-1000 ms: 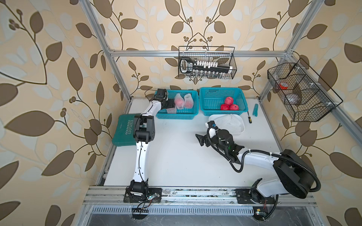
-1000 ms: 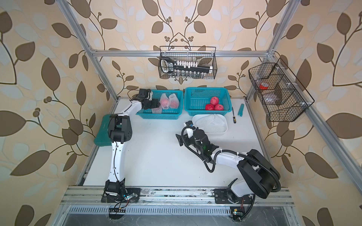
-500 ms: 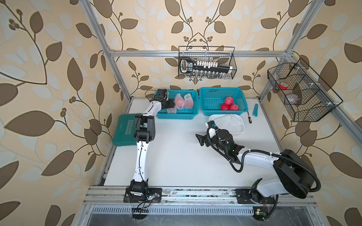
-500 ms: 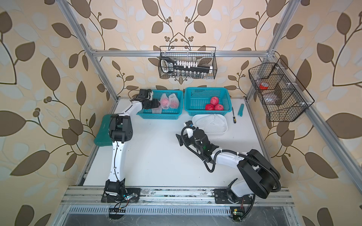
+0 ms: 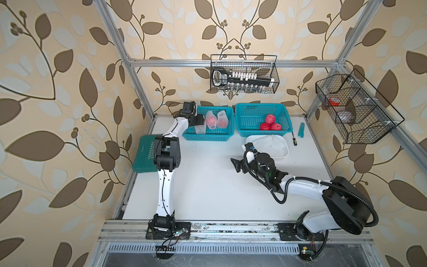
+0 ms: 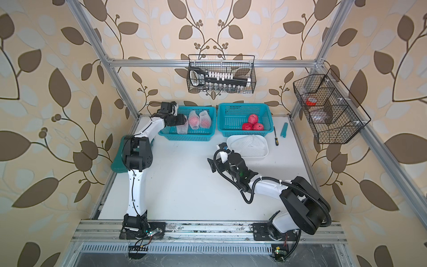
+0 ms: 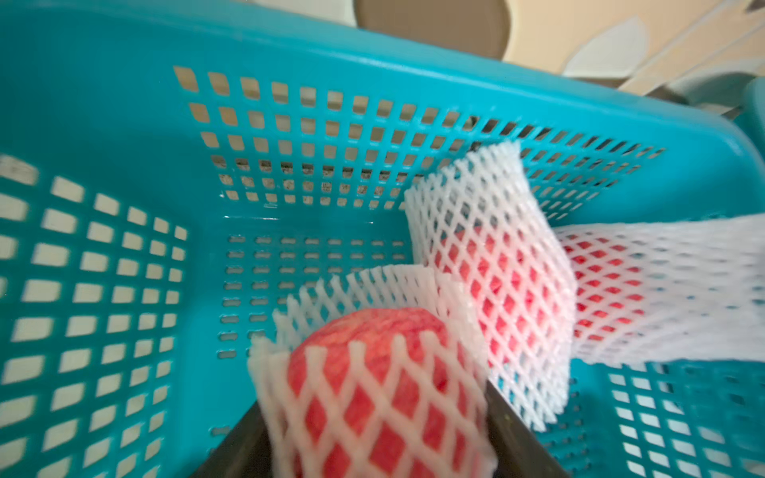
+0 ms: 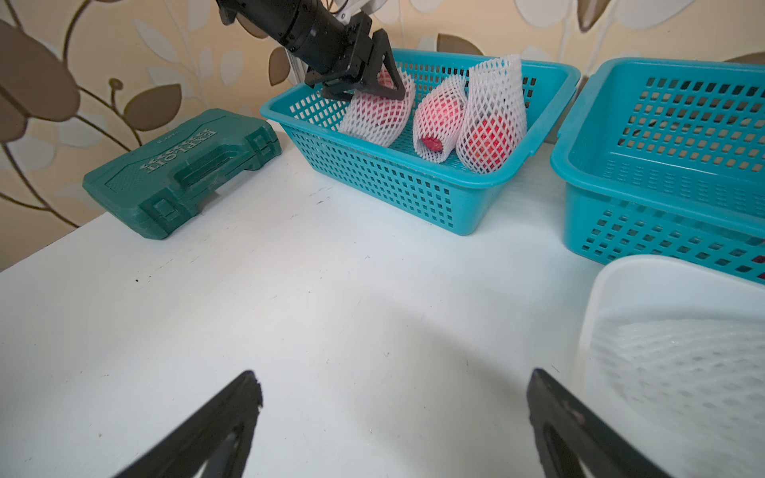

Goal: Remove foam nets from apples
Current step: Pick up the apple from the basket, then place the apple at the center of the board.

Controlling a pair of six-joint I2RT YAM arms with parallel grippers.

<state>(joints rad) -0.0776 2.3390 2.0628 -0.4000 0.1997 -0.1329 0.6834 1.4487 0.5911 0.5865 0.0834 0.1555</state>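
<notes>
Left end effector (image 8: 367,89) is gripping a foam-netted apple (image 7: 372,364) in a teal basket (image 7: 124,124) (two others (image 8: 441,111) beside it) — right end effector (image 8: 393,397) is hanging open above the desk (image 8: 331,289).

Raised letters reading "EXPLOIT" stand on the green tool case (image 8: 182,165) lid, far left; smaller lettering beside them is illegible.

— Where do we have our left gripper (image 6: 179,121)?
— In the left basket (image 6: 188,138), against the nearest netted apple (image 6: 181,129); two other netted apples (image 6: 193,120) lie beside it.
— And our right gripper (image 6: 211,165)?
— Out on the table (image 6: 184,185), near the white tray (image 6: 265,154) holding loose nets (image 6: 248,142).
</notes>
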